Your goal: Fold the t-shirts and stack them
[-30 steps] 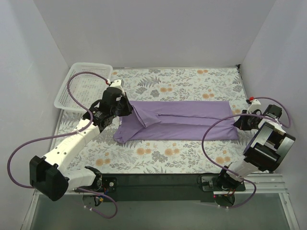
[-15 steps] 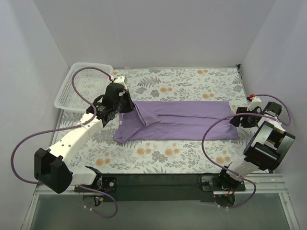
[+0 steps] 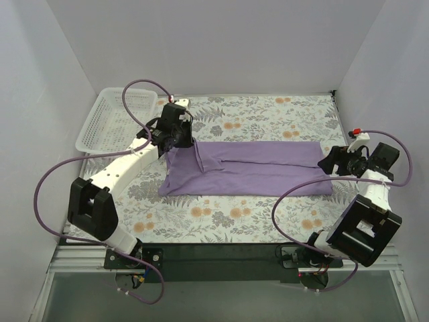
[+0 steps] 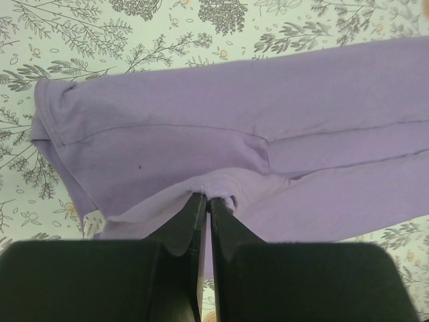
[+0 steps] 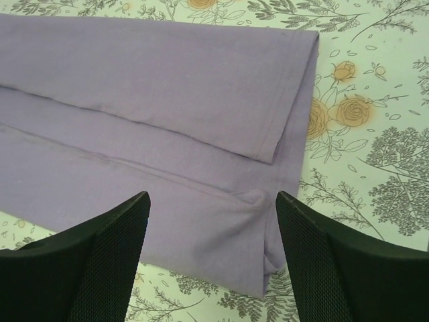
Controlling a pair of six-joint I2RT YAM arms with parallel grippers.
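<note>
Since a second ago the left claw point(image 3: 179, 137) has travelled toward the far edge, its arm stretched out longer. It has carried a pinch of the purple t-shirt point(image 3: 255, 168) with it, so the slanting crease near the shirt's left end now stands steeper and closer to the far edge. The right claw point(image 3: 330, 163) has edged a little farther away, and its arm has straightened, the elbow now nearer the front of the bench point(image 3: 268, 114).

The left claw is clenched on a small puckered ridge of purple cloth (the wrist view shows the two dark fingers pressed together with fabric bunched at their tips). The right claw is released, its fingers spread wide over the shirt's right end, where a doubled layer with a stitched hem lies on top. Whether the fingers touch the cloth cannot be told.

The t-shirt lies as a long band across the middle of the flowered bench, left to right. A white plastic basket point(image 3: 100, 127) sits at the far-left corner, apart from the shirt.
</note>
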